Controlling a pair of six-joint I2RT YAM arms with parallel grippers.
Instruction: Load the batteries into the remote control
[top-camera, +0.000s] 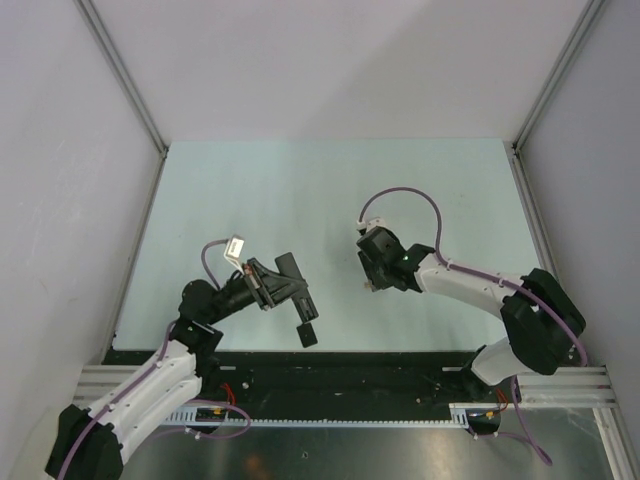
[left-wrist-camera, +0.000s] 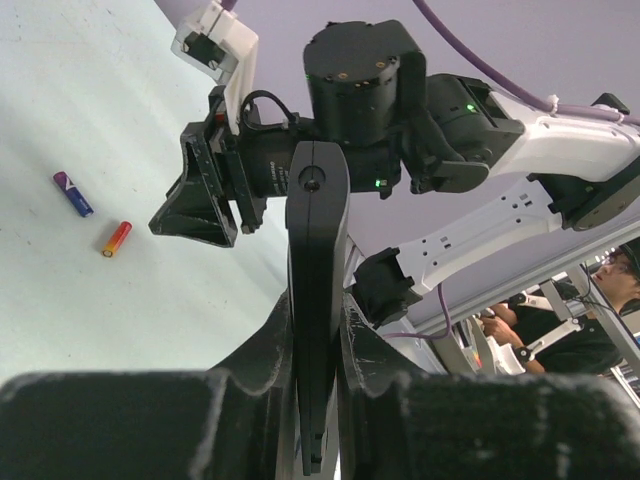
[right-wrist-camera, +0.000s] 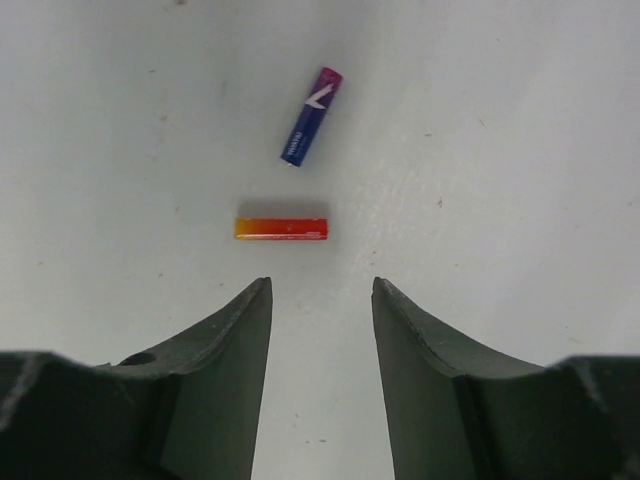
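Nothing is loaded yet: the left tool grips the remote, and the half-open, empty right tool hangs over the red battery and blue battery.

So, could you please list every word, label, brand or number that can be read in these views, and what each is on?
No text here is legible enough to quote.
blue-purple battery: a white angular mark and a line of tiny white print, too small to read.
red-orange battery: no print can be made out.
remote control: no markings visible on the side shown.
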